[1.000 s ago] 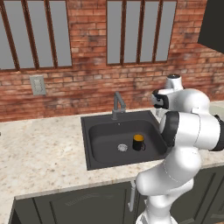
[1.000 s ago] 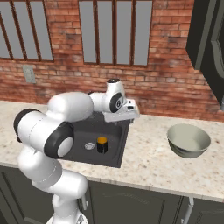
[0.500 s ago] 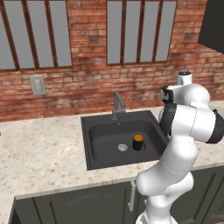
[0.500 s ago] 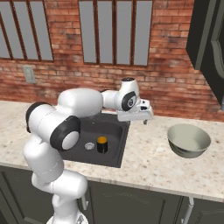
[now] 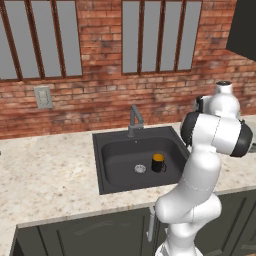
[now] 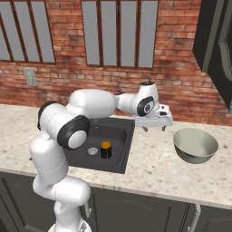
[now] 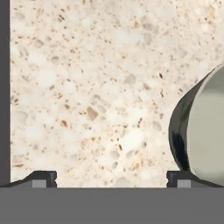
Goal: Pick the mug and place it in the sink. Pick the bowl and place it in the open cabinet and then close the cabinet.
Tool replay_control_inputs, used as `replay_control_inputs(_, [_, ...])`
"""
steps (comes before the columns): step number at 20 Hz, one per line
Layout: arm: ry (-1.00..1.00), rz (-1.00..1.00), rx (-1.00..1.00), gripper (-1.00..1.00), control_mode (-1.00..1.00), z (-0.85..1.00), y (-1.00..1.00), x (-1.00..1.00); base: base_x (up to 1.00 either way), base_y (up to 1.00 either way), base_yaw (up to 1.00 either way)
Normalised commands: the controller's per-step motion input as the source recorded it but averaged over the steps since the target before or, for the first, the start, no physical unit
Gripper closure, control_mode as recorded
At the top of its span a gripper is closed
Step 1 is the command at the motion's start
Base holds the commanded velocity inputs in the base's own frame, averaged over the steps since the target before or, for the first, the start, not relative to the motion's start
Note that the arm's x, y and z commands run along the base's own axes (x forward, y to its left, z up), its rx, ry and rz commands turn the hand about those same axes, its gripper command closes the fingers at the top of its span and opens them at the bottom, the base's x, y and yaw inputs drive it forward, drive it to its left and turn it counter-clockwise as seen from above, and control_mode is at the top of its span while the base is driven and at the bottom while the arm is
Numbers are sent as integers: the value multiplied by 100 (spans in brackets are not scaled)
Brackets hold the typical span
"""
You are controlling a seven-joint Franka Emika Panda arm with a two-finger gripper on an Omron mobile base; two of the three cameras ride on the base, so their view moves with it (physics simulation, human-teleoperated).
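my tool (image 6: 154,128) open, empty, above desk (image 6: 149,163) | bowl (image 6: 195,145) at its 3 o'clock, apart | mug (image 6: 105,149) upright in sink (image 6: 115,164)

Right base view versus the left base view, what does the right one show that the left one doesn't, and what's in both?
The right base view alone has the bowl sitting on the counter right of the sink, the open tool hanging over the counter between the sink and the bowl, and the cabinet with its door swung open at upper right. The left base view alone has the faucet behind the basin. Both have the sink with the mug standing upright in it beside the drain.
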Motion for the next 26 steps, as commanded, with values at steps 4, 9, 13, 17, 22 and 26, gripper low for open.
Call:
replay_control_inputs(4, [0, 0, 0, -100, -100, 0, -41, 0, 0, 0, 0])
replay_control_inputs(9, [0, 0, 0, -100, -100, 0, -42, -1, 0, 0, 0])
replay_control_inputs(13, [0, 0, 0, -100, -100, -4, -42, 0, 0, 0, 0])
replay_control_inputs(17, [0, 0, 0, -100, -100, -18, -33, 0, 0, 0, 0])
replay_control_inputs(22, [0, 0, 0, -100, -100, -27, -28, 0, 0, 0, 0])
replay_control_inputs(26, [0, 0, 0, -100, -100, -25, -27, 0, 0, 0, 0])
